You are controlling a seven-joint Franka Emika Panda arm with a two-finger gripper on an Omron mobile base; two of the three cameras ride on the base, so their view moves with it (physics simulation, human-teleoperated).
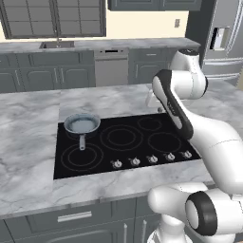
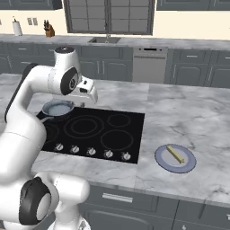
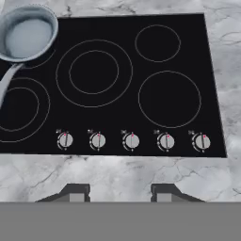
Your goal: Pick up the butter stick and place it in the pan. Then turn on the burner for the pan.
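Butter stick (image 2: 175, 154) lies on a blue-grey plate (image 2: 164, 162) on the bench, well right of the pan (image 1: 82, 125); likely soft, slippery, best pinched across its narrow sides; jaws part-open, empty.

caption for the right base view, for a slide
Butter stick waits on a blue-grey plate right of the cooktop; empty pan sits on the far-left burner.

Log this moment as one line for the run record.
stage: before pickup | butter: on plate, right of cooktop | pan: empty, back-left burner | gripper: above knobs, holding nothing
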